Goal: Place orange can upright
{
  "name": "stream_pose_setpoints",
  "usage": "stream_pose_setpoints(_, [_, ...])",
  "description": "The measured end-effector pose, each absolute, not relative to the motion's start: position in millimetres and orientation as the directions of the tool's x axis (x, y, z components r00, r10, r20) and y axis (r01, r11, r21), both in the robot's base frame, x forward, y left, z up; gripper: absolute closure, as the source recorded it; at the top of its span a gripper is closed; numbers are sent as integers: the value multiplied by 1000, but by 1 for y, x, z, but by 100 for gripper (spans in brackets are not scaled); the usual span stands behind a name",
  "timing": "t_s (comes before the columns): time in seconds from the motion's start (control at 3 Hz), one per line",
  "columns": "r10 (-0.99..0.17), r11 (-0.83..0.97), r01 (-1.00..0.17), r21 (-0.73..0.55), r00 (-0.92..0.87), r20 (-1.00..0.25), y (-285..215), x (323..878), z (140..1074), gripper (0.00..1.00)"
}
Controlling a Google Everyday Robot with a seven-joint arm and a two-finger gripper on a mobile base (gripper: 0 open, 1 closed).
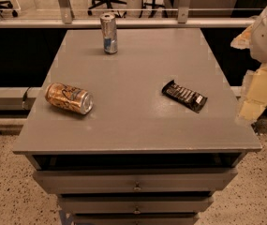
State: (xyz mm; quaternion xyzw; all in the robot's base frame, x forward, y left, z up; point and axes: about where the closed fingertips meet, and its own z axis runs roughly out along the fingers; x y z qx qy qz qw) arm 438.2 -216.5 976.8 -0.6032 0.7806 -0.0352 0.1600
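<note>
The orange can (69, 98) lies on its side near the left edge of the grey cabinet top (133, 83), its silver end facing front right. My arm comes in at the right edge of the view, beside the cabinet's right side. The gripper (254, 108) hangs there, off the tabletop and far to the right of the orange can, with nothing seen in it.
A tall slim silver-and-blue can (108, 33) stands upright at the back of the top. A dark candy bar wrapper (184, 95) lies right of centre. Drawers (135, 179) run below the front edge. A railing and office chairs stand behind.
</note>
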Motion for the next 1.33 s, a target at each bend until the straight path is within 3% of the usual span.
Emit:
stream_pose_setpoints(0.67, [-952, 264, -931, -252, -210, -222, -213, 440, 979, 0])
stream_pose_setpoints(1.33, [-943, 220, -949, -225, -148, -298, -109, 493, 946, 0])
